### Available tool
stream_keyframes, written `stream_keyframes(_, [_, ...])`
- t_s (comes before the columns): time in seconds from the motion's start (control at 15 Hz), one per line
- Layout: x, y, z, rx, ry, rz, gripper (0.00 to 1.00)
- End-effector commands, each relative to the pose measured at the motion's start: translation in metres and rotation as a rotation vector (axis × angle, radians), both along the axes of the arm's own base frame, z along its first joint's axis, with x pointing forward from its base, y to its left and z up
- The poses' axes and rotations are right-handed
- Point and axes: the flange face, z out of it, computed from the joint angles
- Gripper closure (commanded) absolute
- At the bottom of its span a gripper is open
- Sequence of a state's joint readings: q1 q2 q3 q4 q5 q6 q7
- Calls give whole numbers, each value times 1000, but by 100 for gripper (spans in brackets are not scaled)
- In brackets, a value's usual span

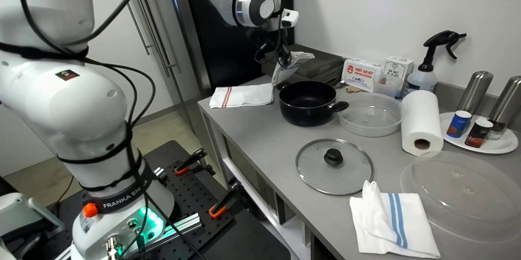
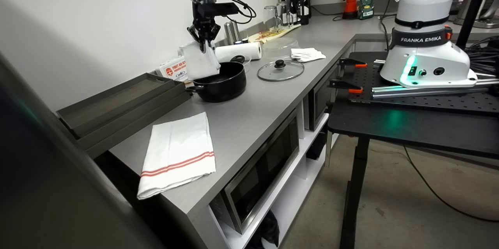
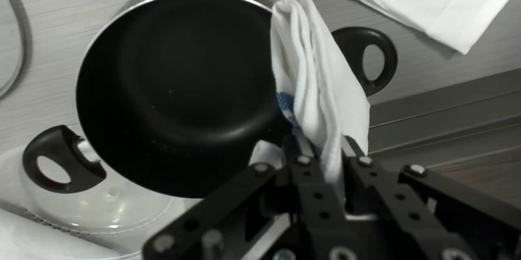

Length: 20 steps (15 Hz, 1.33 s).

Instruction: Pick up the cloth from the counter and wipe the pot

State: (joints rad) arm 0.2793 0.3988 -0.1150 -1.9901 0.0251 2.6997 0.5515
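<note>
In the wrist view, the end effector (image 3: 325,150) is drawn tight on the folded cloth (image 3: 313,77), pinching its stacked layers so that a length juts past the grip; presumably fabric alone is meant to meet the pot (image 3: 183,77). The cloth hangs over the rim beside a black handle (image 3: 355,50), a fair place to begin, though whether it touches cannot be told. In an exterior view, the glass lid (image 1: 334,158) lies flat on the bench (image 1: 260,130), apart from the pot, which leaves the mouth bare for the cloth to go in. A blue-striped towel (image 1: 397,225) sits close by that lid, likely with no part in this job. In an exterior view, the end effector points downward above the pot's edge, with the cloth draped below it, which should let fabric reach the inner wall before anything hard; the red-striped towel (image 2: 177,153) lies folded near the bench's end, seemingly out of the way
</note>
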Motion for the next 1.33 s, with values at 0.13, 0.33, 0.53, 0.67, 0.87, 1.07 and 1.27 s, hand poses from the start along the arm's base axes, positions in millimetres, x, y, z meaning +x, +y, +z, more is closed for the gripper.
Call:
stream_keyframes(0.13, [14, -47, -5, -19, 33, -150, 96])
stream_keyframes(0.33, [16, -63, -27, -40, 91, -198, 96])
stream_keyframes(0.53, [18, -68, -52, -53, 156, -224, 96])
stream_keyframes(0.67, [20, -67, -69, -58, 195, -236, 96])
stream_keyframes(0.87, [25, -65, -92, -72, 246, -247, 96])
stream_keyframes(1.07, [31, -65, -106, -81, 279, -246, 96])
stream_keyframes(1.27, [40, -69, -118, -85, 303, -246, 96])
